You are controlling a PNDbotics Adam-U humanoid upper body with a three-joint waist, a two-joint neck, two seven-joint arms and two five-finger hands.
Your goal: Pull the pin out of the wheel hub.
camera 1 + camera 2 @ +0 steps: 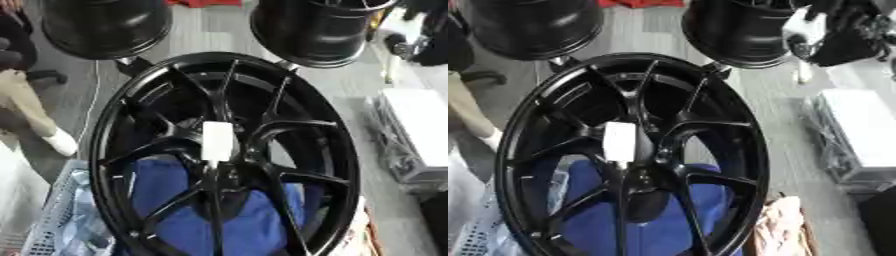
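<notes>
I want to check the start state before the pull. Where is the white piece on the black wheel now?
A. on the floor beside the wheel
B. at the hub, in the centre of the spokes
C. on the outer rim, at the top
B: the white piece stands at the centre of the black wheel, where the spokes meet; a robot hand shows at the upper right in both views.

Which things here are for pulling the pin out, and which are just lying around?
For the job:
black wheel, lying in the middle
white piece at its hub, which may be the pin

Just lying about:
two more black wheels behind
blue cloth under the spokes
white basket at the lower left
white box on the right

A robot hand shows at the upper right.
</notes>
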